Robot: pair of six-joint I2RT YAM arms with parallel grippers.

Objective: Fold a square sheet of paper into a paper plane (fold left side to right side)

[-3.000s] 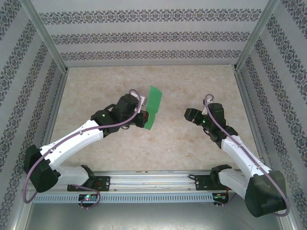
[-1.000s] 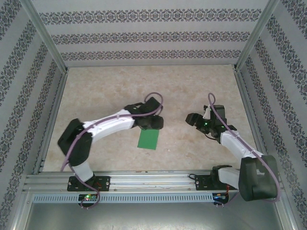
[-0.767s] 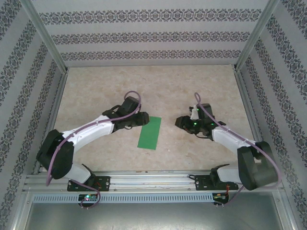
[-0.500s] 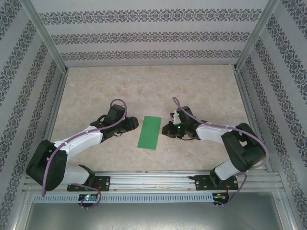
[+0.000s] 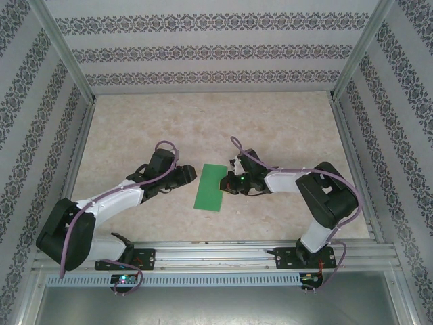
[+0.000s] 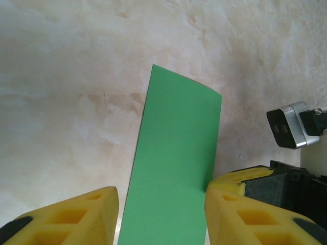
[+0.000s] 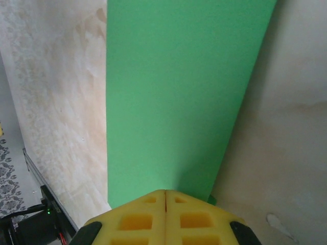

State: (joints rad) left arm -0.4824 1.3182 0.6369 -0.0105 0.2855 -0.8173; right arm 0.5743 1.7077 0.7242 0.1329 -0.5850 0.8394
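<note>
The square sheet of paper (image 5: 210,187) lies flat on the table, folded into a narrow green strip. My left gripper (image 5: 191,177) hovers just left of the strip, open. In the left wrist view its yellow fingers (image 6: 69,214) straddle the paper (image 6: 176,163) without touching it. My right gripper (image 5: 225,183) is shut, its tip at the strip's right long edge. In the right wrist view the closed yellow fingertips (image 7: 166,196) sit over the near edge of the paper (image 7: 179,92), with its edge between the pads.
Beige marbled tabletop (image 5: 270,128) all round the paper, walled by patterned panels and metal posts. The aluminium rail (image 5: 216,256) with both arm bases runs along the near edge. The right arm's wrist hardware (image 6: 288,125) shows beside the strip.
The left gripper laid the paper down and drew back to the left. The right gripper shut and slid left to the strip's right edge.
</note>
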